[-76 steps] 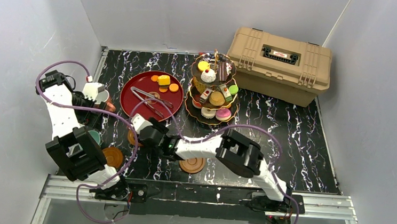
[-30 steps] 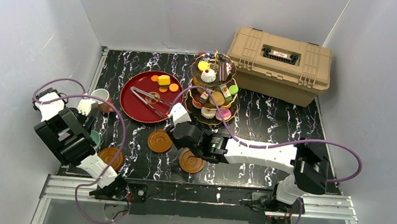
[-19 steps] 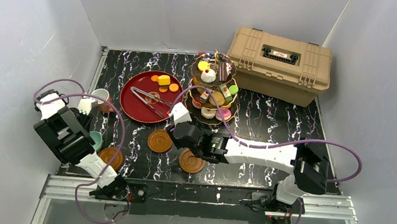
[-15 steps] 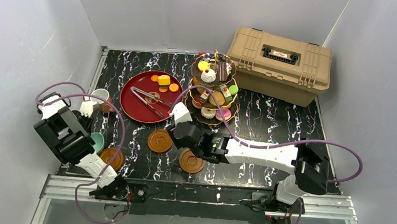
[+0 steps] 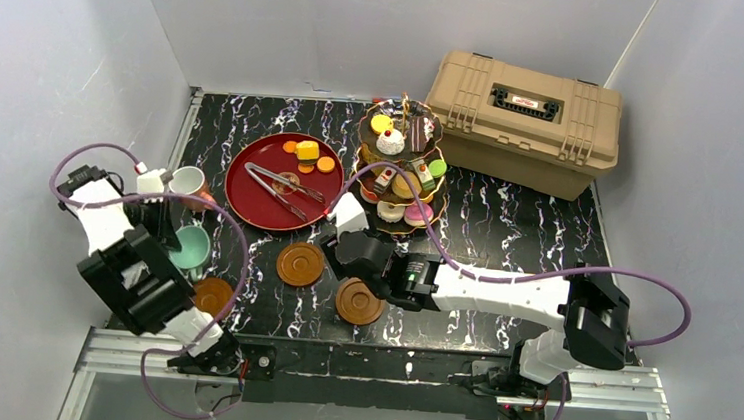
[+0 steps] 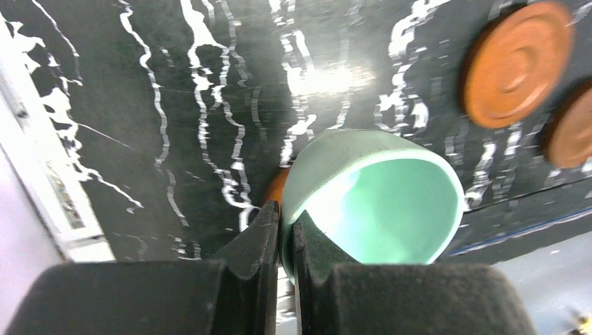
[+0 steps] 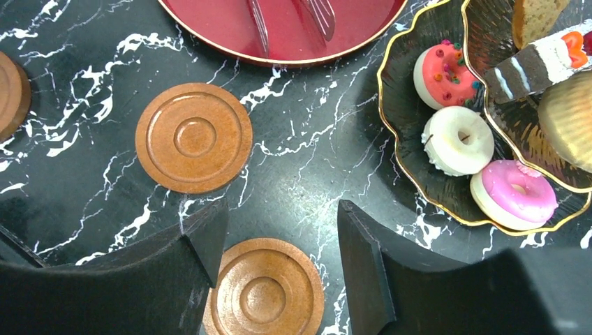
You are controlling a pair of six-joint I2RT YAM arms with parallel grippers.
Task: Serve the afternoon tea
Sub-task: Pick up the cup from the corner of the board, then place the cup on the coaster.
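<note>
The teal cup (image 6: 377, 202) hangs tilted above the table, its wall pinched between the jaws of my left gripper (image 6: 285, 234), which is shut on it. From above, the cup (image 5: 188, 248) sits beside the left gripper (image 5: 171, 237) at the table's left edge. A pinkish cup (image 5: 188, 182) stands behind it. My right gripper (image 7: 279, 237) is open and empty above a brown saucer (image 7: 264, 293); a second saucer (image 7: 193, 137) lies further out. The three-tier stand (image 5: 399, 167) holds several pastries, among them a pink doughnut (image 7: 513, 192).
A red plate (image 5: 283, 180) with metal tongs (image 5: 284, 188) and a few pastries lies left of the stand. A tan case (image 5: 526, 109) stands at the back right. A third saucer (image 5: 209, 295) lies near the left arm's base. Grey walls enclose the table.
My left gripper has shut on the teal cup's rim and raised it slightly, tilting it into fuller view. The right arm has risen and moved well to the right, still open.
</note>
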